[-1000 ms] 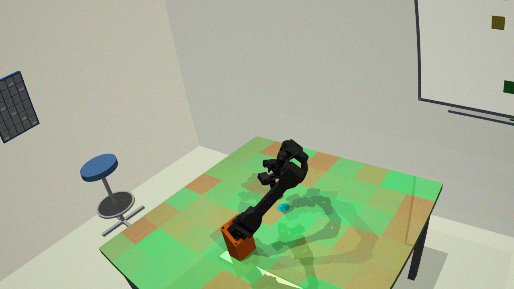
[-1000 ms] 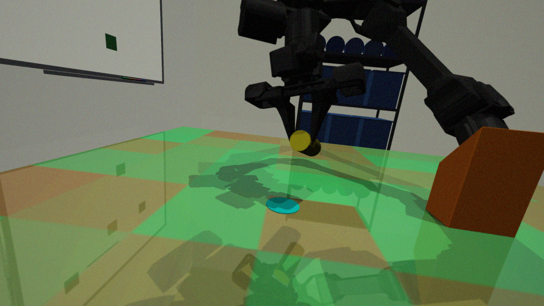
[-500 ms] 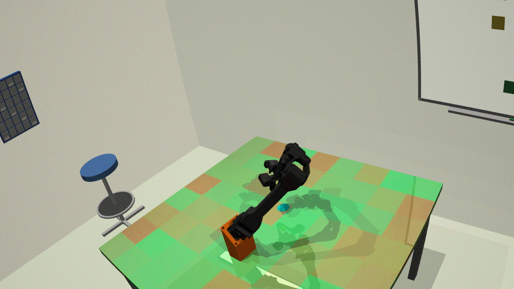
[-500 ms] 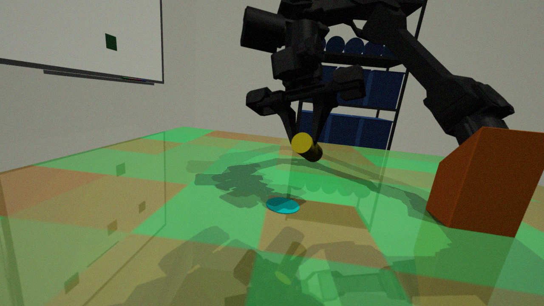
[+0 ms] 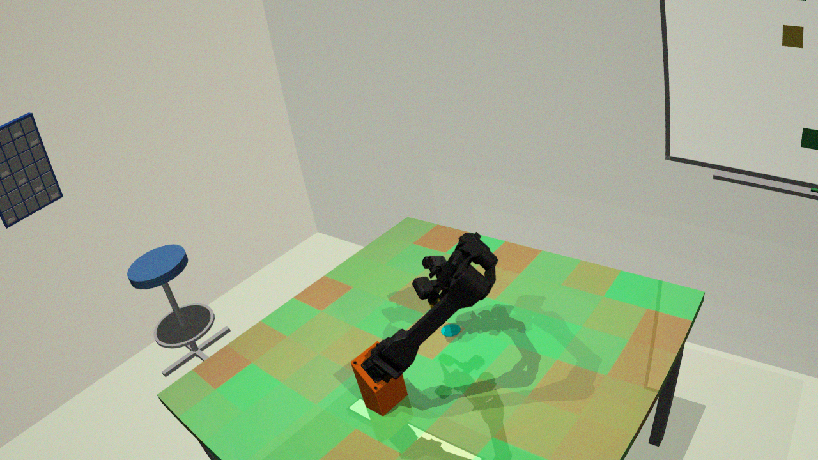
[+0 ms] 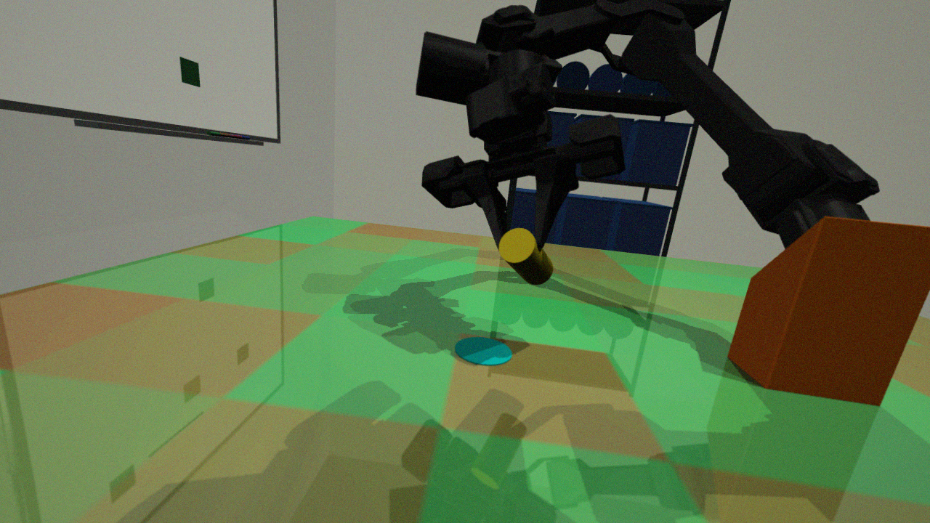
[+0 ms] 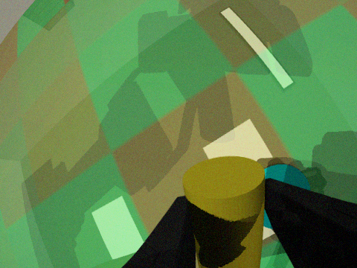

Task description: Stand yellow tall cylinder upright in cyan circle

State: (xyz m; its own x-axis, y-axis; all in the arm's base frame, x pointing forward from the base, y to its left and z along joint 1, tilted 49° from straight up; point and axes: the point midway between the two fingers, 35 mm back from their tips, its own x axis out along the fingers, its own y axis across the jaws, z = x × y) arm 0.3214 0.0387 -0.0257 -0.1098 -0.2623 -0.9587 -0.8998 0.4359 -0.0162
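The yellow tall cylinder [image 6: 525, 255] [image 7: 225, 223] is held in the air between my gripper's fingers, tilted, with one end face toward the exterior camera. My gripper [image 6: 523, 243] [image 7: 225, 198] is shut on it, well above the table. In the top view the arm hides the cylinder. The cyan circle [image 5: 450, 329] [image 6: 483, 351] [image 7: 285, 176] lies flat on the green and brown checked table [image 5: 572, 320], below and a little in front of the cylinder in the exterior view. In the wrist view only part of the circle shows behind the right finger.
The arm's orange base block [image 5: 380, 391] [image 6: 825, 305] stands on the table well in from its edges. A blue stool [image 5: 158, 268] stands on the floor to the left. A dark blue shelf [image 6: 624, 168] stands behind the table.
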